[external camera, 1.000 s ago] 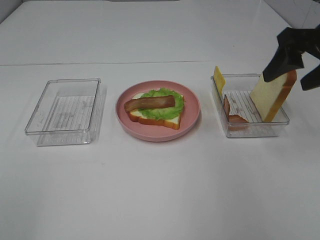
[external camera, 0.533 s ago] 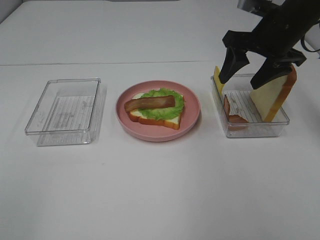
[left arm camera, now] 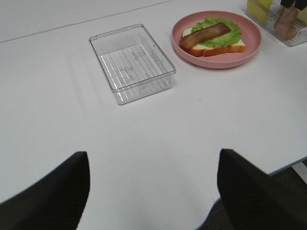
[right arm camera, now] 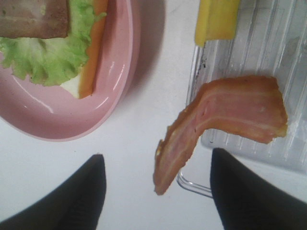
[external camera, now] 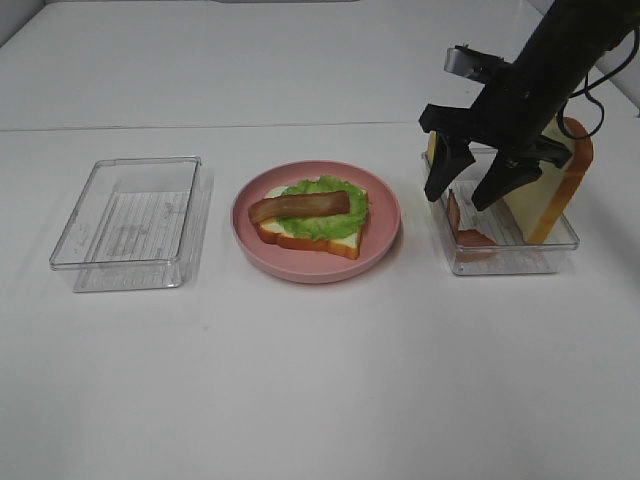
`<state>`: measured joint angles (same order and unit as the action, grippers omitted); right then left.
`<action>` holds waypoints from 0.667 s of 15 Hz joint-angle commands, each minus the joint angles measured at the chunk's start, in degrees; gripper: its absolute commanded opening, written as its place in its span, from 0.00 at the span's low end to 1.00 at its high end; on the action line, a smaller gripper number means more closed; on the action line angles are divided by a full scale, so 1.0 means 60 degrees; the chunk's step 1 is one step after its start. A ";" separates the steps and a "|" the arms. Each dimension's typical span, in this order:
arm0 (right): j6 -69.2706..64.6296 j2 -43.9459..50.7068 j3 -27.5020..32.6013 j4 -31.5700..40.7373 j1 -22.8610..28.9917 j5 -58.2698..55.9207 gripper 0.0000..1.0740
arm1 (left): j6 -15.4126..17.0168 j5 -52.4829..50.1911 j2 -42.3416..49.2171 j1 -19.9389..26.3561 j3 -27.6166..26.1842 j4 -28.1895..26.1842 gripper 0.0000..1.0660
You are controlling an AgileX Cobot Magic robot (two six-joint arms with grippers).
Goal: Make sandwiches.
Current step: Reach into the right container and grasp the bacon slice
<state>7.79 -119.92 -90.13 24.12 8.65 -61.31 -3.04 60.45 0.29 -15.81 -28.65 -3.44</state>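
The partial sandwich point(external camera: 312, 215) lies on the pink plate point(external camera: 385, 215): one bread slice, green lettuce point(right arm camera: 41, 60) and a bacon strip point(left arm camera: 205, 33) on top. In the right clear tray point(external camera: 510, 262) a second bacon strip point(right arm camera: 230, 117) hangs over the rim, a bread slice point(external camera: 553, 195) leans upright, and a yellow cheese square point(right arm camera: 217, 18) stands at the end. My right gripper point(external camera: 463, 188) hovers open just above that tray, its fingers either side of the bacon strip without touching it. My left gripper point(left arm camera: 153, 191) is open, back near the table's front edge, holding nothing.
An empty clear tray point(external camera: 70, 245) sits left of the plate, also visible in the left wrist view as the ribbed tray point(left arm camera: 144, 88). White table all around, with its front edge point(left arm camera: 288, 165) close under the left gripper.
The right gripper swung in from the far right, left and down across the tray, to stand over the bacon strip, and its fingers narrowed somewhat. The left arm held still.
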 commanded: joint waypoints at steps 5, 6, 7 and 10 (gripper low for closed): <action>0.0000 -0.0306 -0.0057 0.0048 0.0029 0.0115 0.42 | 0.0000 -0.0095 0.0201 0.0000 0.0019 -0.0057 0.67; -0.0010 -0.0344 -0.0057 0.0057 0.0029 0.0124 0.33 | 0.0000 -0.0095 0.0201 0.0000 0.0019 -0.0057 0.67; -0.0010 -0.0344 -0.0057 0.0057 0.0029 0.0124 0.33 | 0.0000 -0.0095 0.0201 0.0000 0.0019 -0.0057 0.67; -0.0010 -0.0344 -0.0057 0.0057 0.0029 0.0067 0.00 | 0.0000 -0.0095 0.0201 0.0000 0.0019 -0.0057 0.67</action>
<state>7.79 -121.87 -90.13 24.47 8.65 -60.79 -3.04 60.45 0.29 -15.81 -28.65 -3.44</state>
